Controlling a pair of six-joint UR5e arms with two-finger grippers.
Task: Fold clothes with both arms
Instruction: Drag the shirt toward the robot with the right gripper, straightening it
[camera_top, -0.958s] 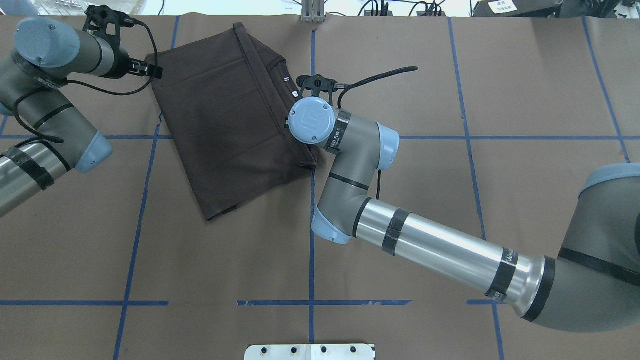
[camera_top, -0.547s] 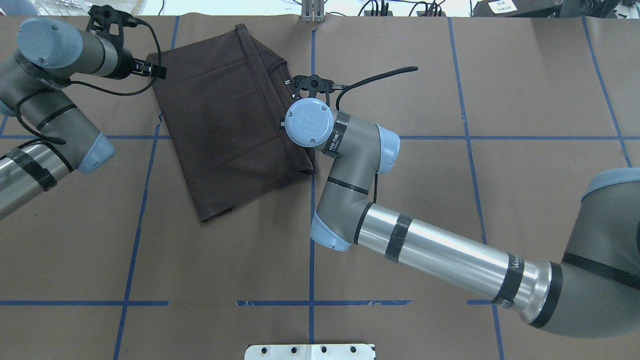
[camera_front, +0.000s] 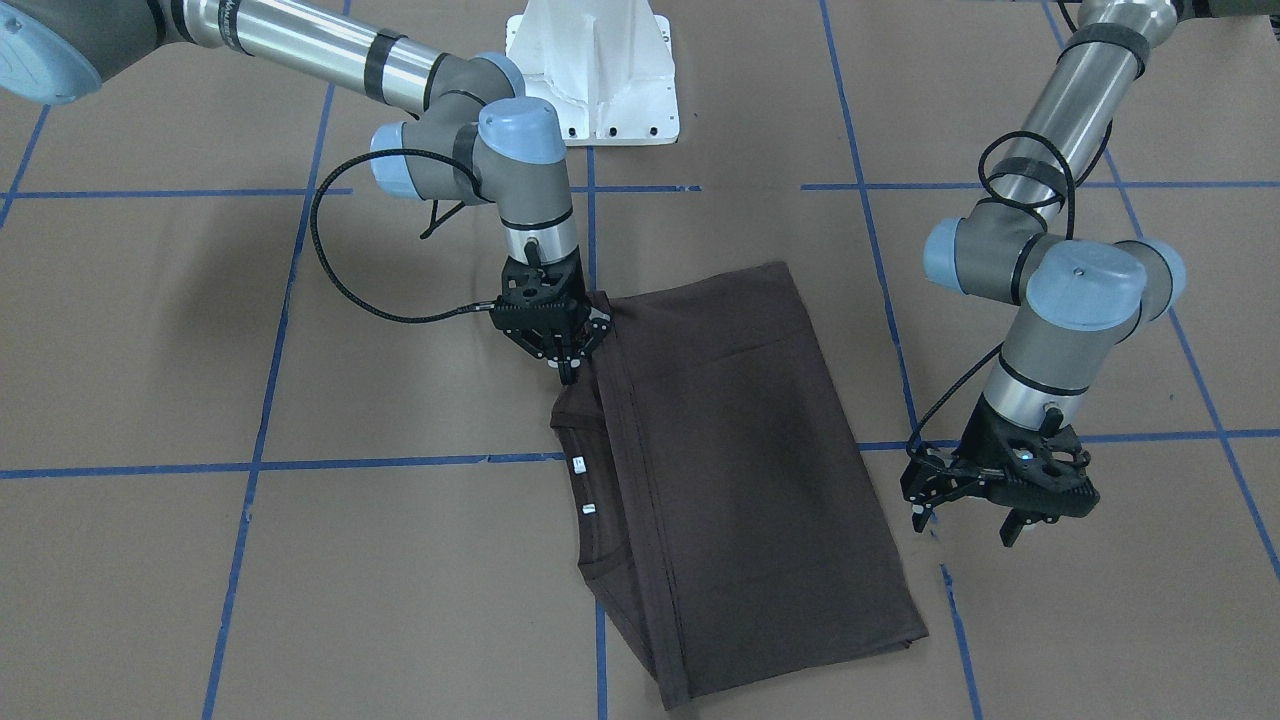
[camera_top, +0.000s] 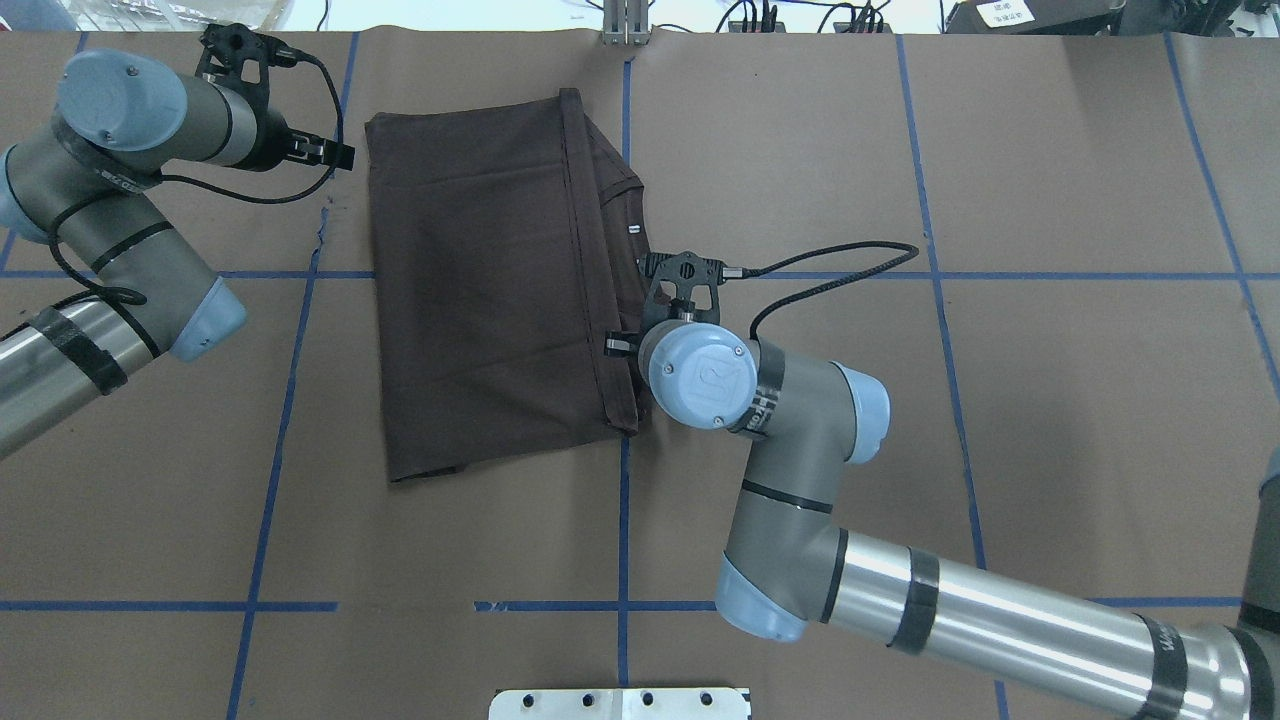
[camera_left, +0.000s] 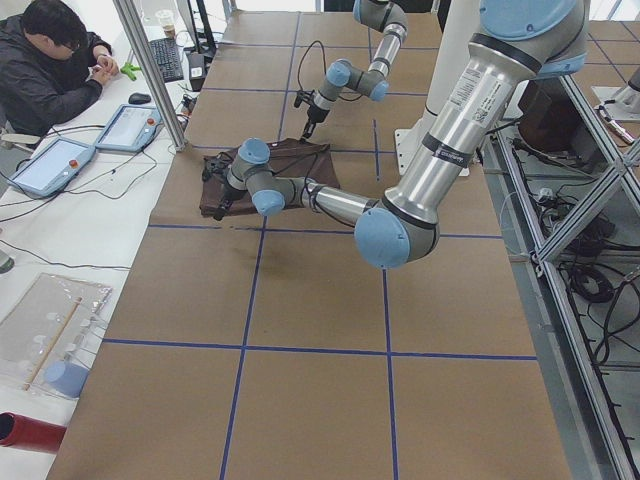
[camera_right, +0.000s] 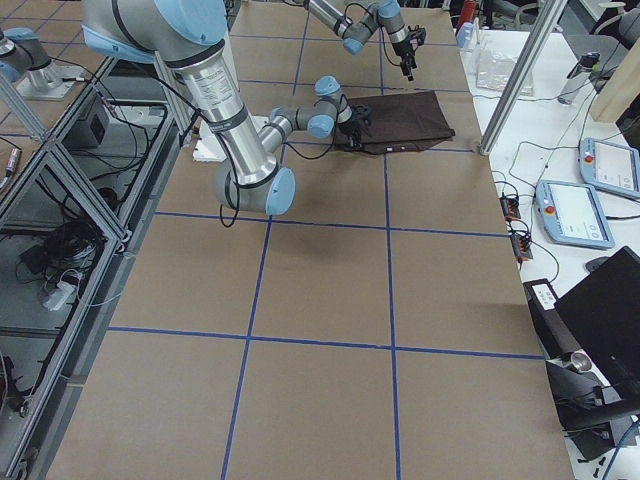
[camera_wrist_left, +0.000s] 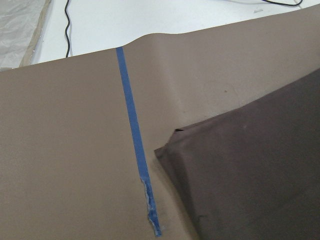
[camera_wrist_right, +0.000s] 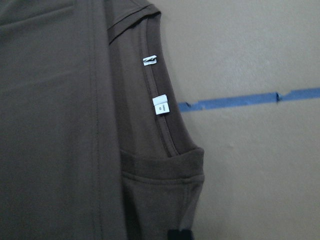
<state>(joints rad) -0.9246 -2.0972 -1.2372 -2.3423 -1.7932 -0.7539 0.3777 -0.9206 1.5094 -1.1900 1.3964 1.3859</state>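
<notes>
From overhead, my right hand (camera_front: 567, 370) sits under its own wrist cap (camera_top: 698, 375), so I can't see there where its fingertips meet the T-shirt (camera_top: 480, 300). The right wrist camera cuts the shirt off at its left and bottom edges. The left wrist camera shows none of the left hand (camera_front: 965, 525). In both side views, the hands are too small to judge.

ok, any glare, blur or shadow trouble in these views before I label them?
Overhead: background past the paper's far edge is blown out; right arm tube glints. Front-facing: soft arm shadow on the paper, T-shirt creases faint. Right wrist: collar label sharp. Left wrist: sharp, white top strip overexposed.
</notes>
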